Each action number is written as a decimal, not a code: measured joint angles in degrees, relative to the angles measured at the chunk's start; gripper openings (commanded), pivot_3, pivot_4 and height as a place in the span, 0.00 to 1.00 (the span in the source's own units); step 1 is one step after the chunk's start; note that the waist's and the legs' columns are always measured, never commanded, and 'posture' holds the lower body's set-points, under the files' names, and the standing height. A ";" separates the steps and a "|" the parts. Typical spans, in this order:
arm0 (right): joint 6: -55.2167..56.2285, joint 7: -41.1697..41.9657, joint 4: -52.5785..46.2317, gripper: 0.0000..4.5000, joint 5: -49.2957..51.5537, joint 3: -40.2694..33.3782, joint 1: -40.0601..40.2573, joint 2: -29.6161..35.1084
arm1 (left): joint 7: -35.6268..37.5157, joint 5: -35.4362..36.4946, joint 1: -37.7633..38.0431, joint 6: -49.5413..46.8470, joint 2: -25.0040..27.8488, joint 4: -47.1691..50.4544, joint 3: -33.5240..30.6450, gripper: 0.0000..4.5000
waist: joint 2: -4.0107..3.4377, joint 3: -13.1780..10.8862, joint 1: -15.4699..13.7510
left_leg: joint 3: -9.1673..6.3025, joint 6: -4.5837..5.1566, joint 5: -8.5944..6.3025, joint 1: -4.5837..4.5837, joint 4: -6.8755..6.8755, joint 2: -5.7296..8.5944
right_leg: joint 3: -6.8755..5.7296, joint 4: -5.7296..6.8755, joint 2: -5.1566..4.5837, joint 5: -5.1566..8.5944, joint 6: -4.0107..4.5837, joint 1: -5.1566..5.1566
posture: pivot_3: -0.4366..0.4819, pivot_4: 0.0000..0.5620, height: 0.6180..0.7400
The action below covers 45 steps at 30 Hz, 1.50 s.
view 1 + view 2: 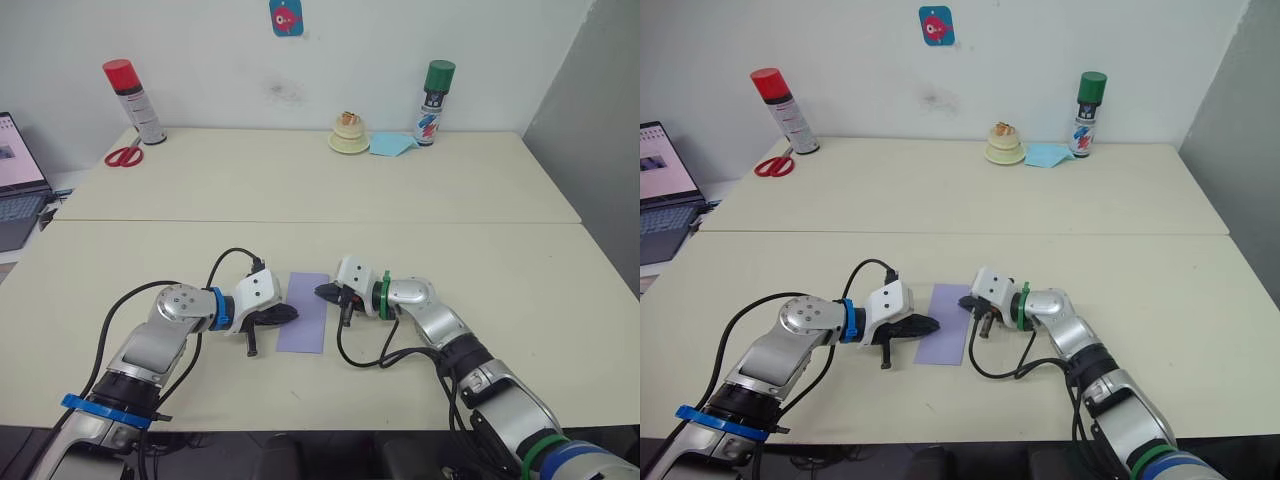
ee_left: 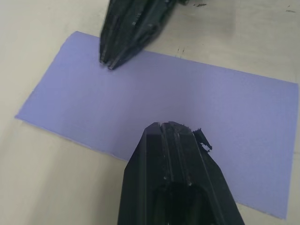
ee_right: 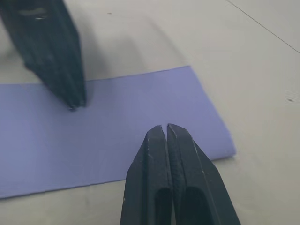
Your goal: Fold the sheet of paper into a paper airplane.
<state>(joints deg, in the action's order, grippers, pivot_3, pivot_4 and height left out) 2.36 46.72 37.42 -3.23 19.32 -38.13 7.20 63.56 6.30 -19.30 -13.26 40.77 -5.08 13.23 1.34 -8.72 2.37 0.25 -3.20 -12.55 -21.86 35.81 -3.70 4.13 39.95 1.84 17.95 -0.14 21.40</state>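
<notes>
- Sheet of paper (image 1: 304, 312): lavender strip lying flat on the near table (image 1: 480, 300), between both grippers; apparently folded in half only.
- Progress: early; nose and wing folds remain, no airplane shape yet.
- Orientation: long axis runs away from the robot.
- Left gripper (image 1: 285, 314): fingers closed, tips on the paper's left edge, gripping nothing.
- Right gripper (image 1: 326, 292): fingers closed, tips at the right edge, gripping nothing.

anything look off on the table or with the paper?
Nothing stands out. The sheet of paper lies flat and untorn on the table, between the shut left gripper and shut right gripper. Both spray cans and the scissors sit neatly at the far edge.
</notes>
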 measured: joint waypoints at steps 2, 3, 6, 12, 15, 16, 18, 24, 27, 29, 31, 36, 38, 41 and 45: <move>-0.25 -1.11 1.62 0.03 0.01 -0.40 -1.04 -0.48 | -0.06 -0.03 0.02 0.00 0.00 -0.01 -0.01 0.00 | -0.02 0.01 0.04 | 0.01 0.00 0.00 0.02 0.00 0.00 | 0.01 0.00 0.00 -0.01 -0.02 0.00 | 0.48 0.27 0.98; -0.34 -1.61 2.27 0.03 0.01 -0.60 -1.42 -0.61 | -0.11 -0.03 0.05 0.00 0.00 0.02 0.00 0.00 | -0.01 0.01 0.04 | 0.00 0.00 0.00 0.02 0.00 0.00 | 0.00 0.00 0.00 -0.02 -0.03 0.00 | 0.48 0.27 0.98; -0.35 -3.85 4.67 0.03 0.01 -1.80 -2.68 -0.84 | -0.21 -0.02 0.12 -0.02 -0.07 0.12 0.01 0.00 | 0.00 0.03 0.04 | 0.01 0.00 0.00 0.01 0.00 0.00 | 0.01 0.00 0.00 -0.03 -0.04 0.00 | 0.48 0.27 0.98; -0.29 -6.23 7.77 0.03 0.01 -3.57 -4.13 -1.08 | -0.38 -0.02 0.35 -0.10 -0.07 0.28 0.01 0.00 | -0.01 0.09 0.05 | 0.00 0.00 0.00 0.02 -0.03 0.00 | 0.00 -0.01 -0.02 -0.02 -0.05 -0.01 | 0.48 0.27 0.98; 0.15 -6.84 8.01 0.03 0.01 -3.78 -4.09 -1.11 | -0.44 -0.02 0.51 -0.22 -0.07 0.39 0.01 0.00 | 0.00 0.10 0.05 | 0.00 0.00 0.00 0.02 -0.03 0.00 | 0.00 -0.01 -0.04 -0.01 -0.02 0.00 | 0.48 0.27 0.98; 0.43 -6.97 8.10 0.03 0.03 -3.95 -4.03 -1.14 | -0.44 -0.02 0.52 -0.24 -0.07 0.43 0.01 0.00 | 0.00 0.10 0.05 | -0.01 0.00 0.00 0.02 -0.03 0.00 | 0.00 -0.01 -0.04 -0.01 -0.02 0.00 | 0.48 0.27 0.98; 1.80 -7.44 8.68 0.03 1.35 -5.92 -3.38 -1.75 | -0.41 -0.02 0.54 -0.26 -0.07 0.62 -0.02 0.00 | 0.00 0.09 0.04 | -0.01 0.00 0.00 0.00 -0.05 0.00 | -0.01 -0.04 -0.04 -0.01 -0.02 0.00 | 0.48 0.27 0.98; 2.59 -3.12 3.79 0.03 7.03 -9.57 1.12 -1.49 | -0.10 0.00 0.51 -0.31 -0.03 1.27 -0.21 0.00 | -0.16 -0.09 -0.03 | 0.02 0.01 -0.01 -0.14 -0.20 0.03 | -0.02 -0.25 -0.04 -0.04 -0.09 0.04 | 0.48 0.27 0.98; 1.61 -0.38 -0.65 0.03 7.04 -8.18 3.15 -0.59 | 0.13 0.00 0.51 -0.31 -0.03 1.37 -0.23 0.00 | -0.32 -0.20 -0.06 | 0.01 0.01 -0.01 -0.15 -0.34 0.05 | -0.04 -0.35 -0.03 -0.05 -0.10 0.06 | 0.48 0.27 0.98; 0.23 1.04 -4.13 0.03 6.19 -6.05 4.43 0.44 | 0.24 0.00 0.51 -0.31 -0.03 1.37 -0.25 0.00 | -0.34 -0.21 -0.06 | 0.00 0.01 -0.01 -0.15 -0.41 0.04 | -0.04 -0.42 -0.04 -0.05 -0.10 0.06 | 0.48 0.27 0.98; -1.69 1.57 -6.54 0.03 5.36 -4.35 5.48 0.63 | 0.30 0.00 0.51 -0.30 -0.03 1.36 -0.25 0.00 | -0.34 -0.21 -0.07 | 0.01 0.01 -0.01 -0.14 -0.44 0.04 | -0.04 -0.46 -0.03 -0.05 -0.11 0.06 | 0.48 0.27 0.98; -7.45 2.27 -12.80 0.03 4.76 -2.83 6.85 1.11 | 0.22 0.37 0.82 -0.40 -0.62 1.38 -0.90 0.00 | -0.34 -0.23 -0.18 | 0.02 0.01 -0.01 -0.16 -0.52 0.05 | -0.04 -0.56 -0.04 -0.06 -0.12 0.06 | 0.48 0.27 0.98; -9.74 3.19 -16.50 0.03 5.21 -2.73 8.41 2.22 | -0.09 1.95 1.66 -1.34 -1.31 1.74 -2.44 0.00 | -0.32 -0.25 -0.32 | 0.01 0.01 -0.01 -0.23 -0.59 0.04 | -0.06 -0.68 -0.04 -0.07 -0.15 0.09 | 0.48 0.27 0.98; -14.53 3.99 -23.97 0.03 7.35 -3.46 10.78 4.82 | -0.36 6.49 3.25 -5.40 -1.76 2.97 -5.62 0.00 | -0.21 -0.36 -0.35 | -0.02 0.00 0.00 -0.98 -0.58 0.00 | -0.08 -0.69 0.01 -0.14 -0.24 0.79 | 0.48 0.27 0.98; -20.98 5.45 -34.55 0.03 11.25 -5.42 12.77 9.29 | -0.36 11.77 5.66 -11.72 1.81 4.72 -12.59 0.00 | 0.16 -0.85 0.09 | -0.08 0.00 0.00 -1.19 -0.66 -0.08 | -0.09 -0.68 0.05 -0.15 -0.24 1.04 | 0.48 0.27 0.98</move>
<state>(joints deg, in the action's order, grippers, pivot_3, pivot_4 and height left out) -18.62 52.18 2.87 8.03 13.91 -25.36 16.49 63.20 18.08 -13.65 -24.98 42.58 -0.36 0.64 1.50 -9.58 2.46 0.17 -3.20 -12.55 -23.05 35.15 -3.78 4.03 39.28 1.88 17.81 -0.38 22.44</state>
